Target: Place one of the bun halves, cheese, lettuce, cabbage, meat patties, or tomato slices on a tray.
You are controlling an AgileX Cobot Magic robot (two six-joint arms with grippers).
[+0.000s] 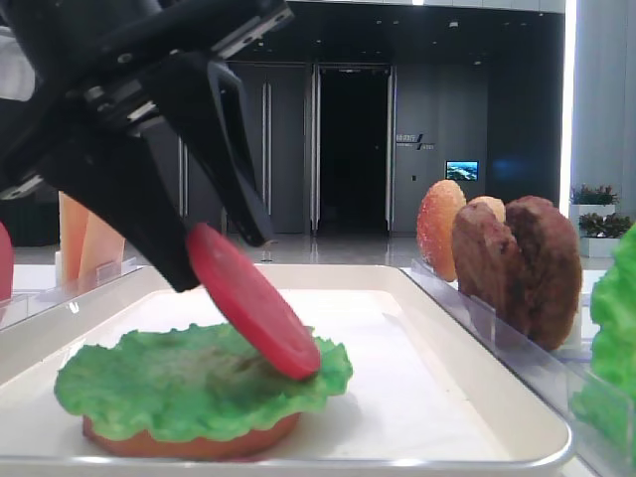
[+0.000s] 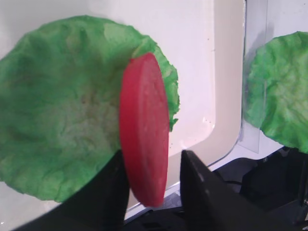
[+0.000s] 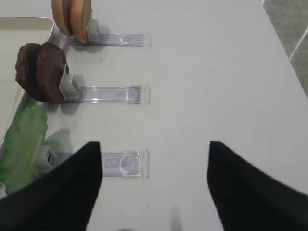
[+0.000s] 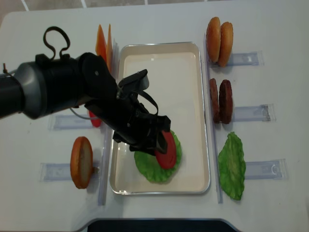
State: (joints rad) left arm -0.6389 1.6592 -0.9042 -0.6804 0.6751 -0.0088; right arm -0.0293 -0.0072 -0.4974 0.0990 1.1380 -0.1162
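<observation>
Desk [image 4: 270, 203] — white, carried racks of spare pieces.
Tray [image 4: 193, 96] — white, rimmed; held bun half [image 1: 189, 442] under lettuce [image 1: 149, 383].
Left gripper [image 2: 153, 192] — jaws flanked tomato slice [image 2: 144, 149]; gripped or loosening, could not tell.
Tomato slice — smooth red disc, tilted, lower edge on lettuce; placement nearly done, release left.
Right gripper [image 3: 154, 187] — jaws parted, empty, over desk.
</observation>
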